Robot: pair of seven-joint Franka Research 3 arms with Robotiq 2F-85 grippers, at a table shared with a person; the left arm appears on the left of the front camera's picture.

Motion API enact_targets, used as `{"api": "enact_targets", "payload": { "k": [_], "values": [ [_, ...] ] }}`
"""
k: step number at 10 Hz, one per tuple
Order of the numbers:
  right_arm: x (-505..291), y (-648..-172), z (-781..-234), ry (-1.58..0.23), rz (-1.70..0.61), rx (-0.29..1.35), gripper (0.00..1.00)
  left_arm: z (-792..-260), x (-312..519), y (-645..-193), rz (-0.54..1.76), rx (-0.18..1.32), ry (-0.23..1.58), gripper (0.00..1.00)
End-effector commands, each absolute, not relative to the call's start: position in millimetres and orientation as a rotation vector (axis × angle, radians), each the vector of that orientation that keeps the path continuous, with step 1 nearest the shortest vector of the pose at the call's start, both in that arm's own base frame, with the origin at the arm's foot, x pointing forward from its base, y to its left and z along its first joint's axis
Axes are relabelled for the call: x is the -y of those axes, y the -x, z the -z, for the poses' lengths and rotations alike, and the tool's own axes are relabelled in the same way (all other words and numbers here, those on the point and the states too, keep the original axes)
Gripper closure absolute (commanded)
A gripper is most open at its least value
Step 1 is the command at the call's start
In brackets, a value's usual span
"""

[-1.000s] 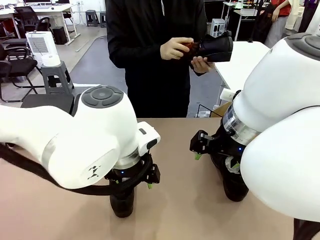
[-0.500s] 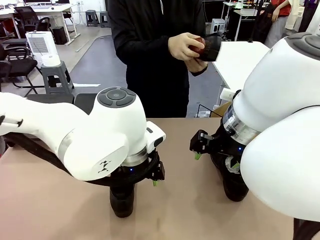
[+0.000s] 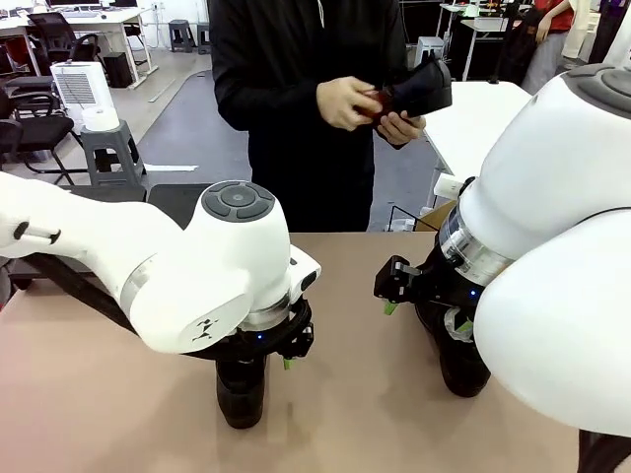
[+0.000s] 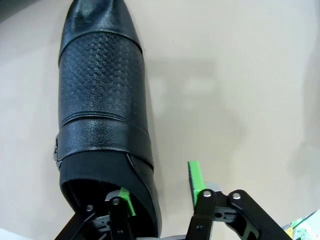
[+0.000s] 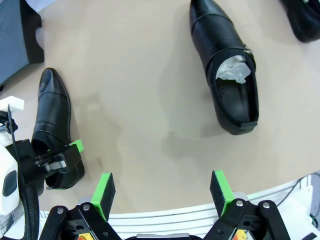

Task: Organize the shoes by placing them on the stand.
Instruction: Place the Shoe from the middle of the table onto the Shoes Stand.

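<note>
A glossy black shoe (image 4: 100,110) lies on the tan table, toe pointing away from my left gripper (image 4: 160,187). That gripper is closing and straddles the shoe's side wall at the heel, one green pad (image 4: 126,200) inside the opening and the other (image 4: 195,175) outside. In the front view the left gripper (image 3: 258,360) stands over this shoe (image 3: 240,399). My right gripper (image 5: 162,192) is open above bare table, near a second shoe (image 5: 227,75) stuffed with white paper. A person holds a third shoe (image 3: 422,87). The black stand (image 3: 182,197) sits behind the left arm.
The person at the far side rubs the held shoe with a small brown brush (image 3: 378,99). Another black shoe (image 5: 302,20) lies at the top right of the right wrist view. A white table (image 3: 473,123) stands at the back right, and a grey stool (image 3: 108,148) at the back left.
My left arm's wrist has shifted right and turned over its shoe. The person has turned the held shoe while brushing. The right arm has not moved.
</note>
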State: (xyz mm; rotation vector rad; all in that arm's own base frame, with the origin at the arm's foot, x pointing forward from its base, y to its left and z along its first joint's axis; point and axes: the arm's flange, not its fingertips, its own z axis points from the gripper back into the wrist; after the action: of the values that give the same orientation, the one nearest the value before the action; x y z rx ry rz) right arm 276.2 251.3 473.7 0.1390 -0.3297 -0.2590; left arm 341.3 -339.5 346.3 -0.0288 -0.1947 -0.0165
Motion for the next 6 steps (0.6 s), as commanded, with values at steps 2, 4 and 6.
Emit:
{"api": "enact_targets", "payload": {
  "k": [2, 4, 6],
  "values": [
    [-252.4, -281.1, -474.3, -0.158, 0.252, 0.333, 0.00, -336.6, 345.5, -344.9, -0.009, 0.188, -0.033, 1.00],
    [-252.4, -281.1, -474.3, -0.158, 0.252, 0.333, 0.00, -341.8, 344.1, -344.7, -0.013, 0.191, -0.039, 1.00],
    [-252.4, -281.1, -474.3, -0.158, 0.252, 0.333, 0.00, -344.2, 339.9, -343.9, -0.018, 0.189, -0.040, 1.00]
  ]
}}
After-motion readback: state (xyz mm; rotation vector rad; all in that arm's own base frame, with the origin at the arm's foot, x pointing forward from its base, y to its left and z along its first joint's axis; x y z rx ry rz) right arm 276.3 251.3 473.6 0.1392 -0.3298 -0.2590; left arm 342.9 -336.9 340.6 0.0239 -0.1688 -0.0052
